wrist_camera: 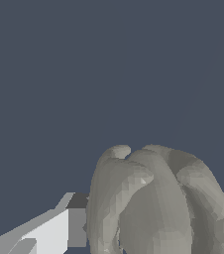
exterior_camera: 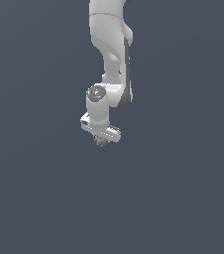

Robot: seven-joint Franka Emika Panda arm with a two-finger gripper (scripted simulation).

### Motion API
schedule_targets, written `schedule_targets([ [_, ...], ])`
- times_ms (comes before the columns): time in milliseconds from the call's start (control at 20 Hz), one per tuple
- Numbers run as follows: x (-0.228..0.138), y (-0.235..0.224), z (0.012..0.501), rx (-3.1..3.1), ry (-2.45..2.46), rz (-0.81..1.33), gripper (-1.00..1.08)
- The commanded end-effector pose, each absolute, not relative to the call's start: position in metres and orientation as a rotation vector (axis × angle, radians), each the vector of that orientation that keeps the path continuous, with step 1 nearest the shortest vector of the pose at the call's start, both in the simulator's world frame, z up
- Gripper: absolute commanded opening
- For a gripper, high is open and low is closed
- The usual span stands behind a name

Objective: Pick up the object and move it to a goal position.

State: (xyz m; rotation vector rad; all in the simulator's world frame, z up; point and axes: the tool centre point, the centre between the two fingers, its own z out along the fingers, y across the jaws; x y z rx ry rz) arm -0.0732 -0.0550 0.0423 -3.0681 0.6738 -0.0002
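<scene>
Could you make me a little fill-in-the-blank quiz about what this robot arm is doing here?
1. The small lump sits right under the white ____.
2. The floor is plain dark ____.
3. In the wrist view the lump looks big because the camera is ____ to it.

Missing words: gripper; blue-grey; close

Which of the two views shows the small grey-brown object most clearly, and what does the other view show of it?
The wrist view shows the object best: it is large there, a lumpy grey-tan shape between the fingers. The exterior view shows only a tiny lump directly under the gripper, with no surface detail.
</scene>
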Motion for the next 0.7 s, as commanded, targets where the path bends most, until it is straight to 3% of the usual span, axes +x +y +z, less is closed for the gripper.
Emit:
schedule_targets([
  [0,-0.07,-0.044,0.044,-3.068,0.672,-0.001,-1.0],
  [650,-0.029,0.07,0.066,-3.069,0.672,-0.001,-1.0],
])
